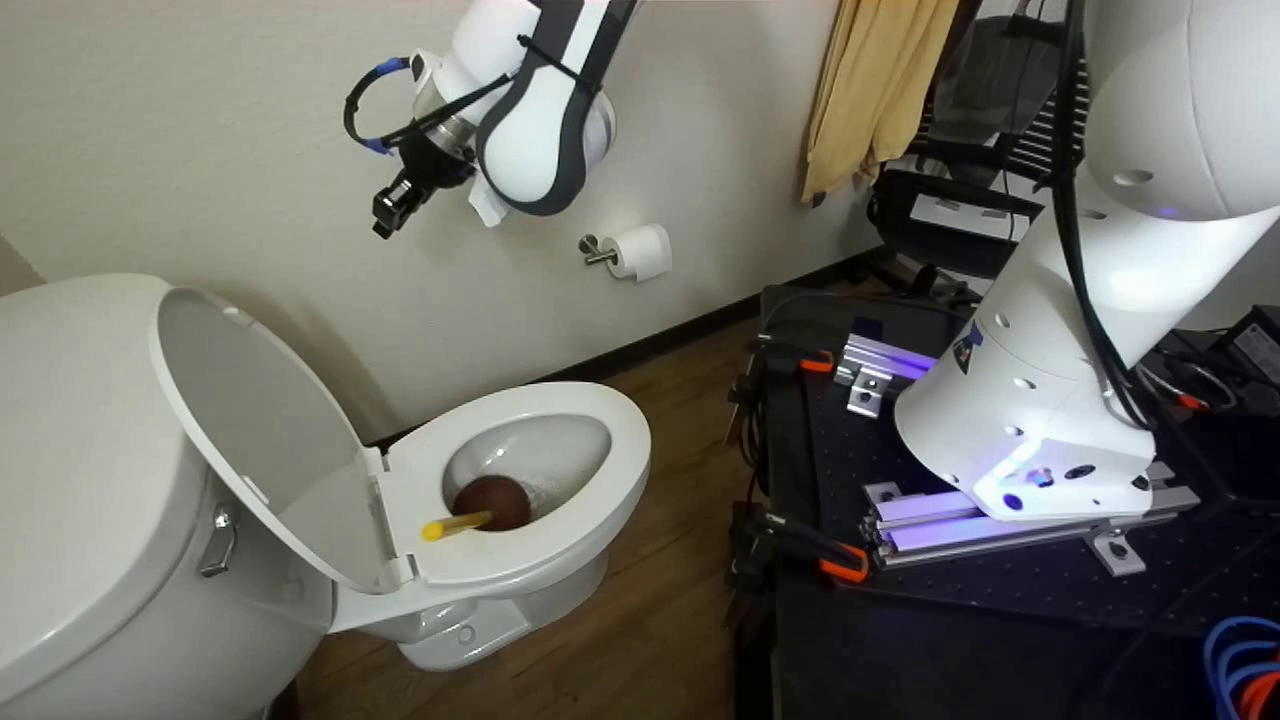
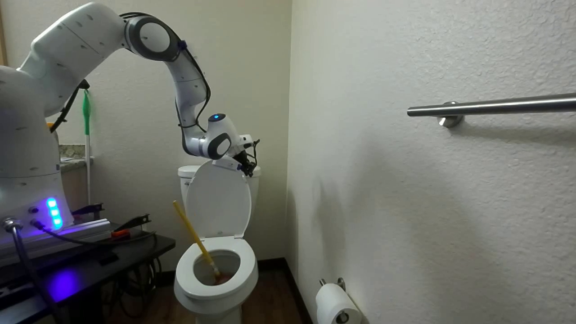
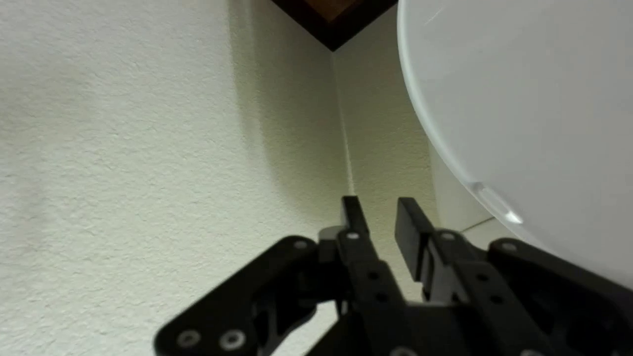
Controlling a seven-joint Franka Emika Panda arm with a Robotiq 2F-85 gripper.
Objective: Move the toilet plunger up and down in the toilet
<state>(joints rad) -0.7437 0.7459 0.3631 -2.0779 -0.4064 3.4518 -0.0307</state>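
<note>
The toilet plunger (image 1: 455,525) rests in the toilet bowl, cup down, with its yellow handle leaning out over the seat. In an exterior view its handle (image 2: 193,234) tilts toward the robot's table. The dark reddish cup (image 1: 497,500) sits inside the bowl. The white toilet (image 1: 628,440) has its lid (image 1: 275,430) raised; it also shows in an exterior view (image 2: 249,265). My gripper (image 1: 386,213) is high near the wall, beside the lid (image 2: 218,200) and apart from the plunger. In the wrist view the gripper (image 3: 378,212) has a gap between its fingers and holds nothing; the plunger is out of view.
The raised lid (image 3: 524,109) is close on the gripper's right in the wrist view, with the wall (image 3: 123,148) on the left. A toilet paper roll (image 1: 640,250) hangs on the wall. A metal bar (image 2: 490,106) juts there too. The robot's black table (image 1: 850,640) faces the bowl.
</note>
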